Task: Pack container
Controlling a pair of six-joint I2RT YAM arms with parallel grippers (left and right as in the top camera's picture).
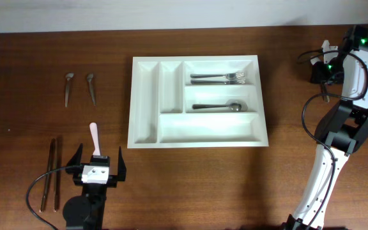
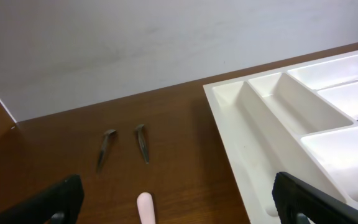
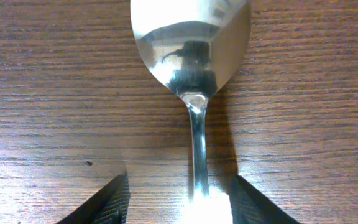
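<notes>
Straddling the handle of a table spoon (image 3: 191, 50), the right claw (image 3: 179, 194) stands released; its dark fingers (image 3: 107, 205) sit either side of the handle with bare wood showing in both gaps, so nothing is grasped; the bowl of that spoon points away from the wrist and lies flat on the table (image 1: 235, 185). In the overhead view this claw is near the far right of the table, well apart from the container (image 1: 144, 102).

The left claw (image 1: 99, 155) is spread wide and holds nothing; a pale-handled utensil (image 1: 93, 135) lies just ahead of it; two dark slender sticks (image 1: 51, 172) lie beside it to the left; two small metal pieces (image 1: 80, 88) lie farther off, their kind too small to tell.

The container sits mid-table, square to the edge; its narrow compartments are on the left; two forks (image 1: 219, 78) lie in the farthest long compartment; another spoon (image 1: 217, 107) lies in the middle one.
</notes>
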